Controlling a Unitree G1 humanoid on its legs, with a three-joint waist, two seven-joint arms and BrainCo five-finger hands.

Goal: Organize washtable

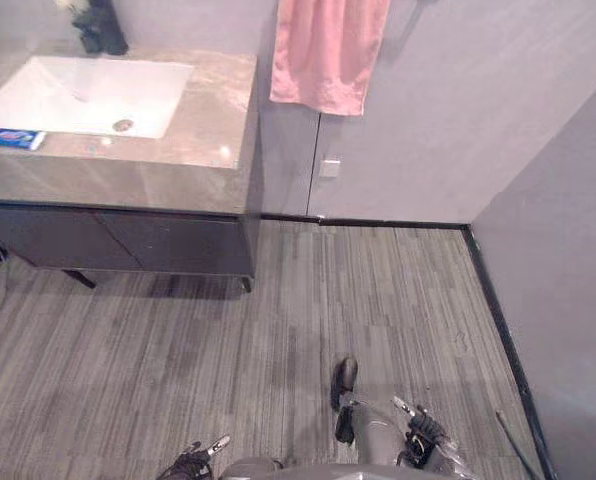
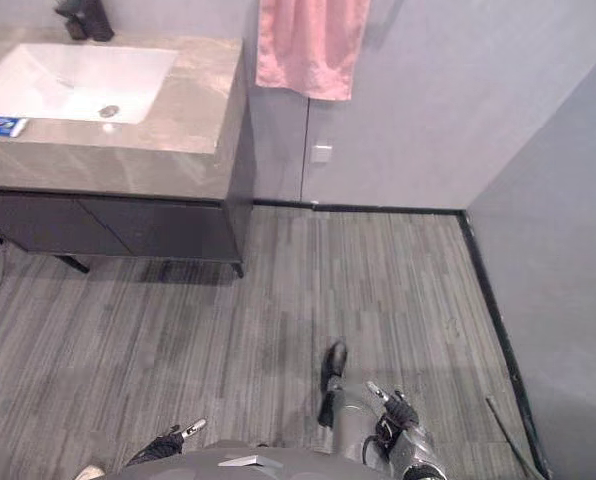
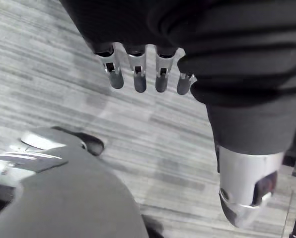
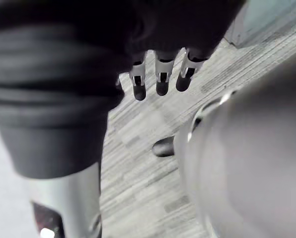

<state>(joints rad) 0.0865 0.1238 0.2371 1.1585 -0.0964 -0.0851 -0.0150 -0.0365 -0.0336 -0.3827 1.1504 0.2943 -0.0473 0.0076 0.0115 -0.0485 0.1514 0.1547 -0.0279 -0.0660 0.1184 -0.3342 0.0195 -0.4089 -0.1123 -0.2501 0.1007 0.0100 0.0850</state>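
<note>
We see the left robot hand hanging low at the robot's side, its silver fingers straight and relaxed, holding nothing, with grey striped floor past their dark tips. The right robot hand hangs the same way on the other side, fingers loose and empty, also over the floor. Both hands are well apart from the washtable, which stands ahead and to the left against the wall. Its grey stone tabletop sits on a dark cabinet raised on short legs. A white rectangular sink is set into the tabletop, with a small round drain near its front. A dark tap stands behind the sink, close to the wall. We find a blue, red and white tube lying flat on the tabletop along the strip in front of the sink, just beside the sink's near left corner and partly cut by the view's edge. To the right of the tabletop, a pink towel hangs on the grey wall, its lower hem above a small white wall plate. A black skirting runs along the foot of the walls.
</note>
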